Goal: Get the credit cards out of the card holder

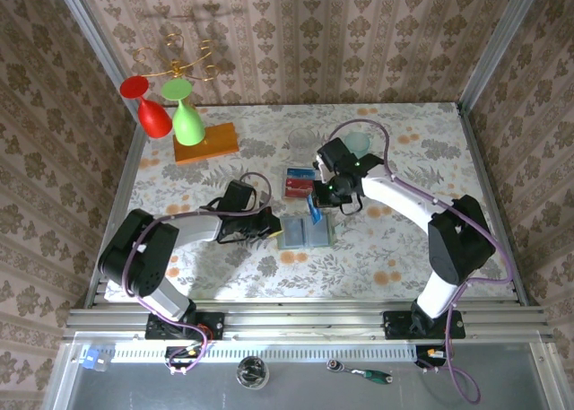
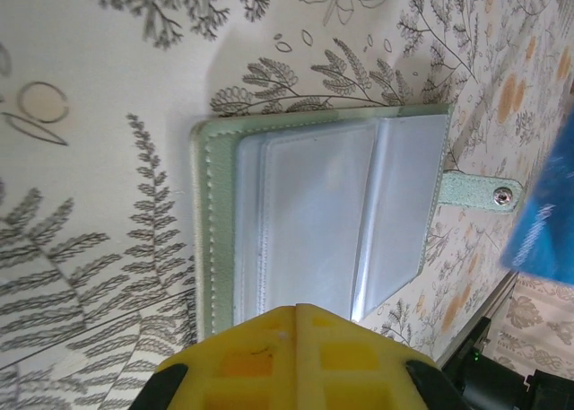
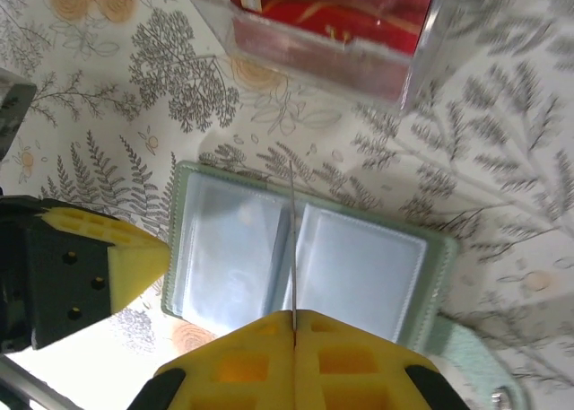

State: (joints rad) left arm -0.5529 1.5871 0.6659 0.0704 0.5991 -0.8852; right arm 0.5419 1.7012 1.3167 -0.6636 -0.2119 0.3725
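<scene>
So the blue card [image 1: 314, 214] is a thin, stiff, slick bit of plastic that weighs basically nothing. I'd say the only sane grip is a pinch on the flat faces near one short end, and that's what the right gripper [image 3: 294, 334] has: yellow fingers pressed together with the card sandwiched between them. In the right wrist view the card is dead edge-on, just a hairline running up-down the frame right over the centre fold of the card holder [image 3: 296, 266]. So it's standing upright on its edge, not lying flat. From the top view it's a short slanted sliver just above the holder, near frame centre.

The holder lies open and flat on the table, long axis left-right in the top view, fold running up-down, and the clear pockets look empty to me. It's soft and floppy, so it'll probably slide or lift if nothing pins it. The left gripper [image 2: 300, 338] is closed with nothing between its fingers, tip at the holder's left edge, seemingly hovering just above it. The snap tab [image 2: 475, 193] sticks out on the far side. The red cards [image 3: 341, 11] sit in a clear box [image 3: 260, 38] at the upper frame, just past the holder.
</scene>
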